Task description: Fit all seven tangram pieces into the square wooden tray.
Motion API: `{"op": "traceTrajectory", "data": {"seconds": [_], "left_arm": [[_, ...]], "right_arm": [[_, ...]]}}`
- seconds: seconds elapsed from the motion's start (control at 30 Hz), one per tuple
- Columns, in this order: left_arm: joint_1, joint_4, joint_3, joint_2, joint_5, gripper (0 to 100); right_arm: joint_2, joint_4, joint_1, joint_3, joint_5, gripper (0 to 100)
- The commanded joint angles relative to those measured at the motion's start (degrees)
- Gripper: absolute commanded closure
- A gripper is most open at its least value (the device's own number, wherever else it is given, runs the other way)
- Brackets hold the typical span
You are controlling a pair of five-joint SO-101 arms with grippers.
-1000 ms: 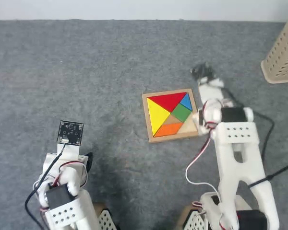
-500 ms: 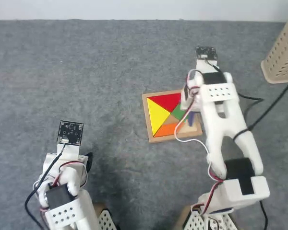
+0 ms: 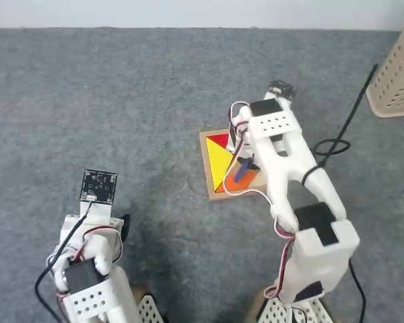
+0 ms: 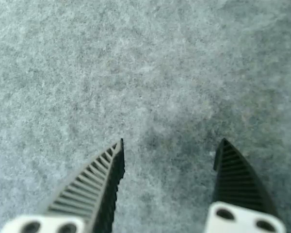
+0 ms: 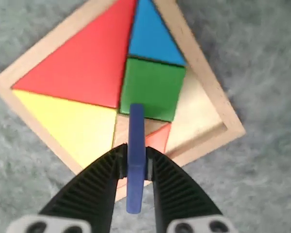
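Tangram pieces lie well apart from the left gripper [image 4: 172, 143]. It hangs at about 7 o'clock over the bare grey tabletop [image 3: 121, 87], with its fingers spread wide and nothing in them. A bit right of the middle, at about 3 o'clock, sits the wooden tray [image 3: 205, 161]. In it lie a red triangle [image 5: 77, 68], a yellow triangle [image 5: 72, 126], a light blue triangle [image 5: 150, 34], a green square [image 5: 153, 87] and an orange piece [image 5: 157, 138]. Some bare wood shows beside the square. Right above the tray, the right gripper [image 5: 136, 151] has its fingers pinched on a dark blue piece [image 5: 136, 121].

That dark blue piece stands on its thin edge, not flat. From above, its long side runs from about 1 o'clock to 7 o'clock, and its far end points at the green square.

I think it could go wrong like this. If it is let go on its edge, the piece may flop the wrong way and land on top of the square or the orange piece. A push down could also bump the other pieces or slide the tray.
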State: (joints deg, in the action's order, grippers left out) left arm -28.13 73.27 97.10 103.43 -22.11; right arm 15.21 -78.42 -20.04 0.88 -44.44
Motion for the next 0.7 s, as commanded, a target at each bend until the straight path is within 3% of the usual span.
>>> {"op": "traceTrajectory", "data": {"seconds": [0.0,0.23,0.43,0.67], "left_arm": [[-0.3,0.2,-0.5,0.9,-0.6,72],[-0.2,0.2,-0.5,0.9,-0.6,72],[-0.2,0.2,-0.5,0.9,-0.6,72],[-0.2,0.2,-0.5,0.9,-0.6,72]], "right_arm": [[0.0,-2.6,-0.3,-4.6,-5.0,98.8],[2.2,-2.2,-0.3,-5.0,-5.8,98.5],[2.2,-2.2,-0.4,-5.0,-2.7,89.6],[1.7,-1.6,0.0,-6.8,-1.8,93.8]]}}
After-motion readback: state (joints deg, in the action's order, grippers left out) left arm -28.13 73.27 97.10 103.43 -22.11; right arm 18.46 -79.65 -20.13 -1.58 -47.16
